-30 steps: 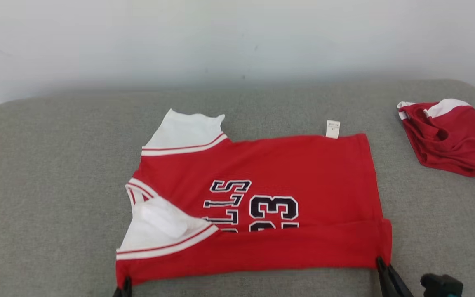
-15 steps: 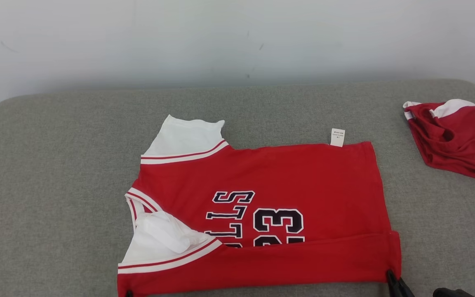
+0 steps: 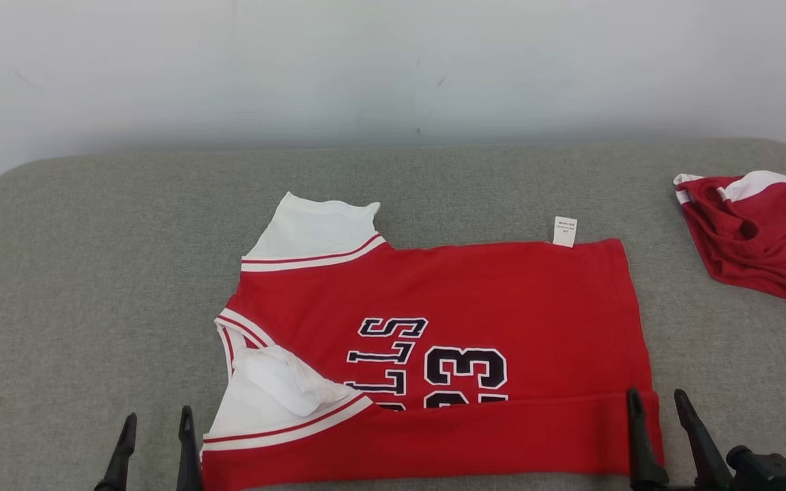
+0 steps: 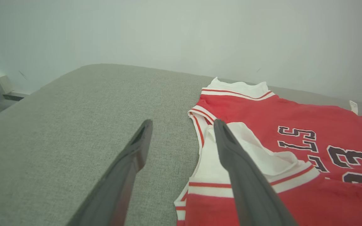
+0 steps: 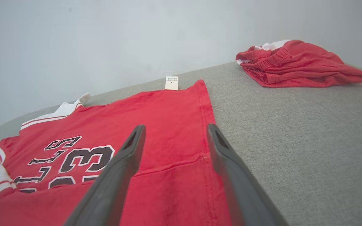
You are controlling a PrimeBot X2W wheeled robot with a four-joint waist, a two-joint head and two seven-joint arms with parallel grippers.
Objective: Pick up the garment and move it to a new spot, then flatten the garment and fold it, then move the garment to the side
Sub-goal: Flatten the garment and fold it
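Jersey (image 3: 461, 300) lies spread on the cushion (image 3: 93, 273), near edge folded over; left gripper (image 3: 159, 413) and right gripper (image 3: 655, 393) stand wide at its near corners, holding nothing.

Bare grey surface (image 3: 93, 273) lies open left of the jersey (image 3: 475, 293); a crumpled red bundle (image 3: 761, 239) blocks the far right corner, a wall (image 3: 393, 61) behind.
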